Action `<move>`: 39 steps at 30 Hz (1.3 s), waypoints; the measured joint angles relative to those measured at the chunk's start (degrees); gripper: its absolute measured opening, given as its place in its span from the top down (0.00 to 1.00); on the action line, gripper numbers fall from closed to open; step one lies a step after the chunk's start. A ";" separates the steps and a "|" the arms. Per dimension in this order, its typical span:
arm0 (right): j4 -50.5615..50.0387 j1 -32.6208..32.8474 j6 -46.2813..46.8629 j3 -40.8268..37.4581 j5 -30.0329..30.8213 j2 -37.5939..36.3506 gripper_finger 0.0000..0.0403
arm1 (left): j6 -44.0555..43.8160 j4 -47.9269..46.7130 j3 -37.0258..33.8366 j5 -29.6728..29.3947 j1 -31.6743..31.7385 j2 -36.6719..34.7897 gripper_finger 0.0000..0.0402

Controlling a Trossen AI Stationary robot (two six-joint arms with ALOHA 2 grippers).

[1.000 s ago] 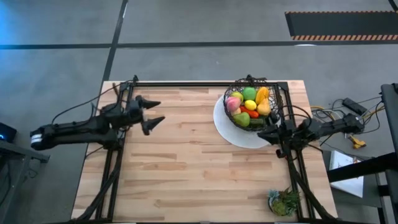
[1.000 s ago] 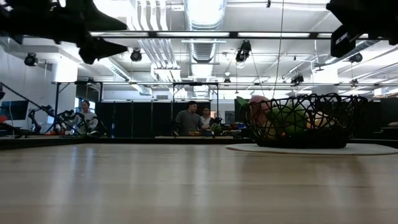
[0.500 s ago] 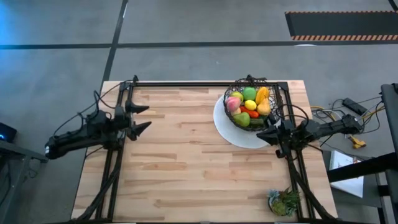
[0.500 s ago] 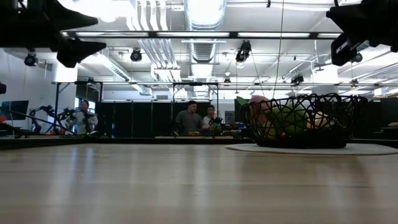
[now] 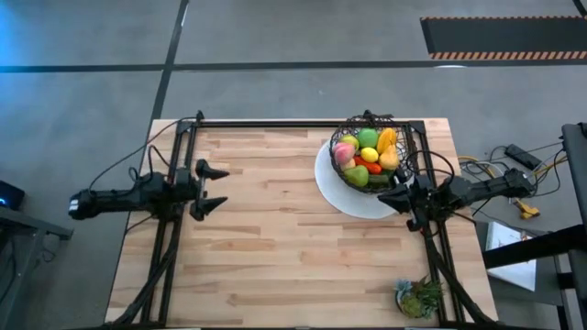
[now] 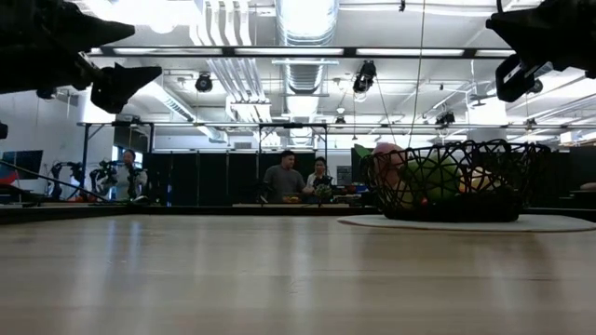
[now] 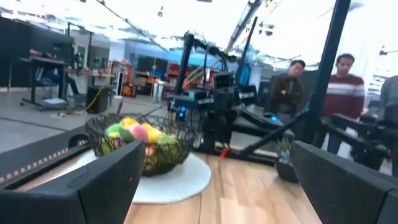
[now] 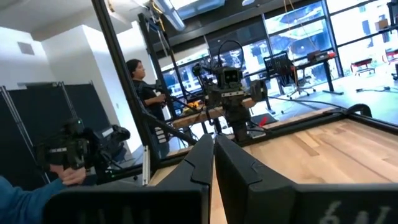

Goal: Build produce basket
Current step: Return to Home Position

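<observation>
The produce [image 5: 367,154] lies in the basket [image 6: 447,209], on a plate [image 5: 344,200] at the table [image 5: 275,229]'s right rear; plant tuft [image 5: 419,298] at its front right

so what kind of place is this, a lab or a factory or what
Probably a robotics lab or workshop in an open industrial hall: bare ceiling ducts and hanging lights overhead, a wooden table on a concrete floor, and people standing by benches behind.
</observation>
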 joint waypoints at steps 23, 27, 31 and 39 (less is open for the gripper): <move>-13.57 -0.36 -9.54 -1.42 3.55 -6.51 0.98 | 2.77 -6.73 -0.16 -9.31 -7.96 0.06 0.04; -14.44 -1.92 -9.95 -1.42 3.11 -6.48 0.98 | 1.34 -6.68 -0.19 -9.38 -7.98 0.69 0.04; -14.67 -6.00 -13.12 -1.42 2.45 -6.51 0.98 | 1.30 -6.68 -0.19 -9.40 -7.97 1.19 0.04; -15.87 -18.49 -10.69 -1.42 -11.71 -6.08 0.98 | 0.86 -6.85 -0.23 -9.44 -7.96 1.38 0.04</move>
